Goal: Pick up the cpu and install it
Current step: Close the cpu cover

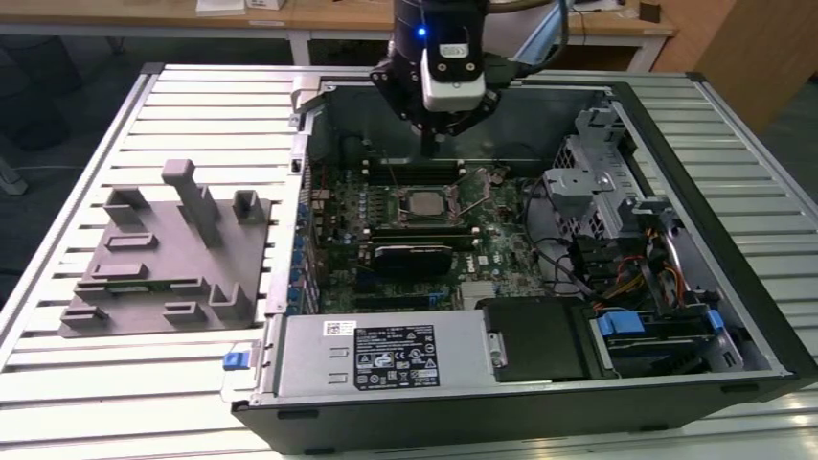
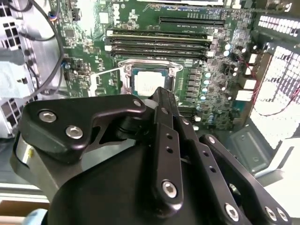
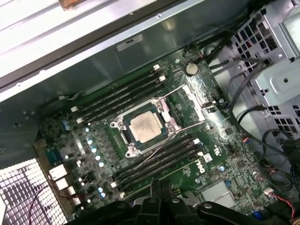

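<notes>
The cpu [image 1: 420, 202] [image 2: 149, 83] [image 3: 145, 127] is a small square chip with a pale silver top. It lies flat inside the black-framed socket [image 3: 118, 125] in the middle of the green motherboard [image 1: 501, 251], within the open computer case. A thin socket lever [image 3: 180, 130] runs alongside it. My gripper [image 1: 435, 144] [image 2: 161, 93] [image 3: 158, 185] hangs above the board toward the case's back wall, clear of the cpu. Its slim black fingers [image 2: 165, 104] are pressed together with nothing between them.
Long black memory sticks [image 3: 117, 101] flank the socket on both sides. A grey moulded tray [image 1: 167, 249] rests on the slatted table at the exterior view's left. Inside the case are a power supply [image 1: 383, 355], a drive cage [image 1: 601, 187] and loose cables [image 3: 253, 108].
</notes>
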Available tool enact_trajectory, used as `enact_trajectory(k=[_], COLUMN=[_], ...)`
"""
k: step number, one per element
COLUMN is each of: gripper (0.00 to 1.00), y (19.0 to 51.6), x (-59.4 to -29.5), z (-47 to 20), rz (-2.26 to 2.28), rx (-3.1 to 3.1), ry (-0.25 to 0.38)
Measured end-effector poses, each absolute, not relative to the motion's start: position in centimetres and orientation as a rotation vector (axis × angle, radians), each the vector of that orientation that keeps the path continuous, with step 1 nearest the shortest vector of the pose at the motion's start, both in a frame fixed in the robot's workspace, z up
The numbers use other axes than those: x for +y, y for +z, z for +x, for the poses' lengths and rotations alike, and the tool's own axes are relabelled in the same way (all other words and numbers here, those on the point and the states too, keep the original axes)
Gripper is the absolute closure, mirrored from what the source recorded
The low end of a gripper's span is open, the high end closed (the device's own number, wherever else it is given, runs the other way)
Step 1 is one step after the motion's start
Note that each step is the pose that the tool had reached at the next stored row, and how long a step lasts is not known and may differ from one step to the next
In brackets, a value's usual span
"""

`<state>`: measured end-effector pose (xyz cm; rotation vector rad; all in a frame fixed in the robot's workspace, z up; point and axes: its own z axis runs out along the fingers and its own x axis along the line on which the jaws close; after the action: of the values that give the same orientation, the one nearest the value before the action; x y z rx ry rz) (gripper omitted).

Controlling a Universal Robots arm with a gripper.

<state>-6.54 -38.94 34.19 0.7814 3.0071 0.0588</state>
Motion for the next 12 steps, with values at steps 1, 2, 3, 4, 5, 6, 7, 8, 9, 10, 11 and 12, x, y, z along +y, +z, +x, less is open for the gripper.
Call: enact_trajectory(k=[1,2,3,4,5,6,7,8,9,10,11,12], gripper=[0.89,0.89,0.89,0.89,0.89,0.89,0.89,0.89,0.89,0.89,0.89,0.89], y=[34.1,34.0,33.9,33.8,33.7,33.6,33.6,33.5,33.4,33.3,33.2,33.2], x=[-38.9,-38.9,-38.7,-38.5,-38.4,-38.3,-38.3,-38.2,-38.2,-38.2,-38.1,-38.1], z=[-6.5,-6.4,-6.0,-5.7,-5.5,-5.2,-4.9,-4.6,-4.4,-4.2,-4.1,-4.0], rz=[0.797,0.809,0.813,0.813,0.814,0.815,0.816,0.818,0.821,0.827,0.835,0.847], rx=[3.003,2.999,2.998,2.998,2.998,2.998,2.997,2.997,2.996,2.994,2.992,2.988], ry=[0.058,0.058,0.058,0.058,0.058,0.058,0.058,0.058,0.058,0.058,0.058,0.058])
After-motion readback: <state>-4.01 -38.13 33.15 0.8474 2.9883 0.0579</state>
